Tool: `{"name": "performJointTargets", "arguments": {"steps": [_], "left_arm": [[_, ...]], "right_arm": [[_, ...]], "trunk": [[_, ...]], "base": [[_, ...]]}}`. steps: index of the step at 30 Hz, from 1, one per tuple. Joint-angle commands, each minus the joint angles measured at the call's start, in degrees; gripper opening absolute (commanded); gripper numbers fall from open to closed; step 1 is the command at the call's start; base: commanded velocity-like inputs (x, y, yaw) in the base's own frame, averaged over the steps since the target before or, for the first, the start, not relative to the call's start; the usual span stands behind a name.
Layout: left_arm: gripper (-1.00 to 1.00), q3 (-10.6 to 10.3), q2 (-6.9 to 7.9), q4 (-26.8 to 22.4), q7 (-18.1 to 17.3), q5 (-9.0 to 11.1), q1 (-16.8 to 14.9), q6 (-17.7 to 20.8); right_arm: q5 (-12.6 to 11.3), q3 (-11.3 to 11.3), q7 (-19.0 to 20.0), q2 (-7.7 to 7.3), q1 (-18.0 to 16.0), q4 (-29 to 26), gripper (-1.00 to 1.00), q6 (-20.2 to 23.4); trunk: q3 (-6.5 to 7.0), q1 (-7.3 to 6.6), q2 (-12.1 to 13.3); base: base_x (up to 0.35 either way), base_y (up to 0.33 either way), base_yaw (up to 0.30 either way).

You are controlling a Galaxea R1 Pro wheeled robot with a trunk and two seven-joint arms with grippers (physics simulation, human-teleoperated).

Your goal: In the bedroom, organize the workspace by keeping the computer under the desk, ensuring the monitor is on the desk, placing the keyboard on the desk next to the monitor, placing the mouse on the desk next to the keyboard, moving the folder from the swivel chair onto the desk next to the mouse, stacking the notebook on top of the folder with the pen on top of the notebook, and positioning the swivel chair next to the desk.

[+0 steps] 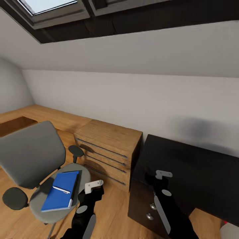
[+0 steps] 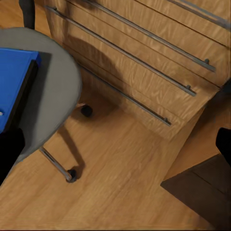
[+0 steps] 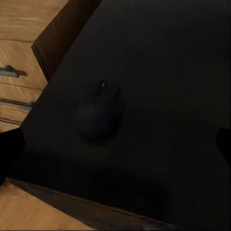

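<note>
Head view: the swivel chair (image 1: pixel 31 166) stands left of the light-wood cabinet (image 1: pixel 109 147), away from the black bench (image 1: pixel 196 169). The blue folder (image 1: pixel 61 191) lies flat on its seat, long axis running roughly from armrest to armrest, a pen (image 1: pixel 61 190) across it. No readable writing.

Left wrist view: left gripper (image 2: pixel 115 144) jaws spread over the floor, beside the seat and folder (image 2: pixel 12 79).

Right wrist view: right gripper (image 3: pixel 115 144) jaws spread above the mouse (image 3: pixel 100 114) on the bench.
</note>
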Motion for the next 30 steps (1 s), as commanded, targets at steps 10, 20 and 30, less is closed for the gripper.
{"name": "performJointTargets", "arguments": {"steps": [10, 20, 30], "left_arm": [[1.00, -0.1, 0.03, -0.2, 0.5, 0.8, -0.1, 0.1], [1.00, 0.0, 0.03, -0.4, 0.5, 0.8, -0.1, 0.1], [1.00, 0.0, 0.03, -0.4, 0.5, 0.8, -0.1, 0.1]], "right_arm": [[-0.6, 0.0, -0.5, -0.01, 0.0, -0.3, 1.00, 0.2], [-0.6, 0.0, -0.5, -0.01, 0.0, -0.3, 1.00, 0.2], [-0.6, 0.0, -0.6, -0.01, 0.0, -0.3, 1.00, 0.1]], "trunk": [[1.73, -2.23, 4.0], [3.53, -4.43, 8.0], [5.32, -6.63, 12.0]], "base": [[-0.339, 0.126, -0.238], [-0.339, 0.144, -0.289], [-0.339, 0.047, -0.297]]}}
